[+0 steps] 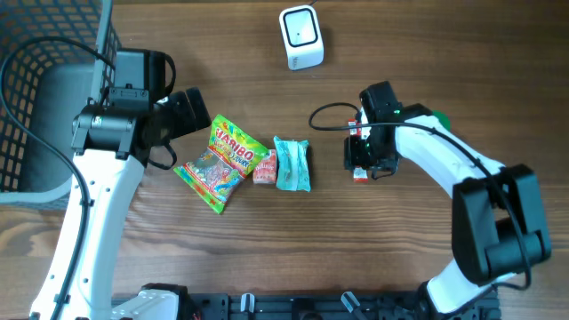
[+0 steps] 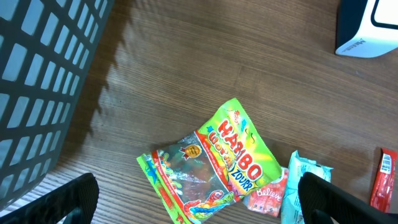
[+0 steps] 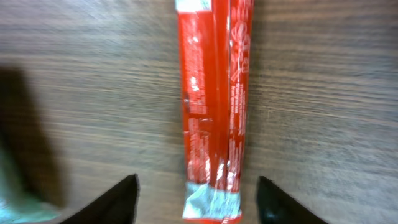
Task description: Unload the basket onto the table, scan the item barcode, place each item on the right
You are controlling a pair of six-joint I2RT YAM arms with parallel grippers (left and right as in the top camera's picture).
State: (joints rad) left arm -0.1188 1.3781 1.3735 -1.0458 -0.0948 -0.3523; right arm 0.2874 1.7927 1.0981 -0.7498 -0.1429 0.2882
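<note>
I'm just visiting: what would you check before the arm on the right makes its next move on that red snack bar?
1. Red snack bar lies between the fingers of the right gripper: ok.
2. Right gripper open, with a gap on each side of the bar: ok.
3. Bar flat on the table, nothing on it: ok.
4. Which side shows the barcode: cannot tell, print is blurred.
5. Scanner uncovered at the far side: ok.
6. Left gripper open, well away, over the candy bag: ok.

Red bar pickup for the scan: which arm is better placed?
Right. The right end effector, open, straddles the red bar; the left end effector hangs open over the Haribo bag, farther away.
</note>
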